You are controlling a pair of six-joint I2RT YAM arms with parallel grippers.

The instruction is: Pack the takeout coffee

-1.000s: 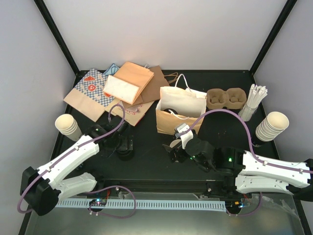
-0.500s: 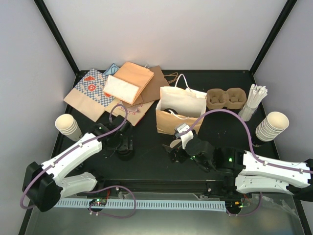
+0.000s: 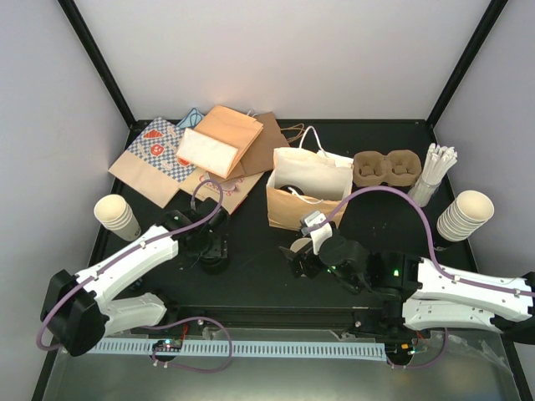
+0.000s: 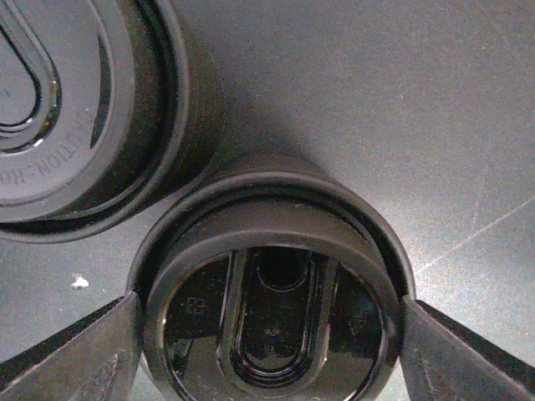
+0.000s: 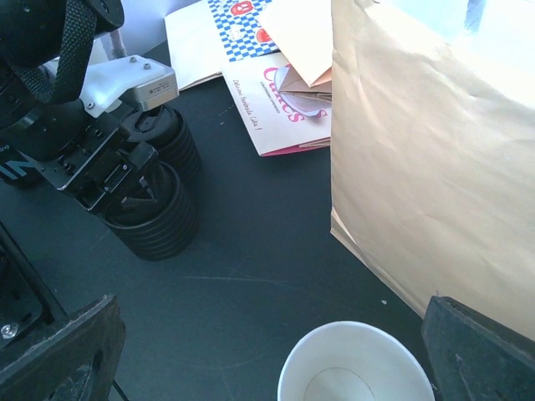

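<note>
Left tool (image 4: 271, 338) astride lids (image 4: 269, 219) (contact unclear)

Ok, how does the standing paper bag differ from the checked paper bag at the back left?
The standing bag is upright and open, with white handles; the checked bag lies flat and closed. The standing bag is plain tan outside; the checked bag bears a blue-and-white check with red marks. Both are paper bags.

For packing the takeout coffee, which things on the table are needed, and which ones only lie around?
Needed, likely: pulp carrier, open paper bag, loose cream cup, black lids.
Lying about: flat paper bags, straws, left cup stack, right cup stack.
</note>
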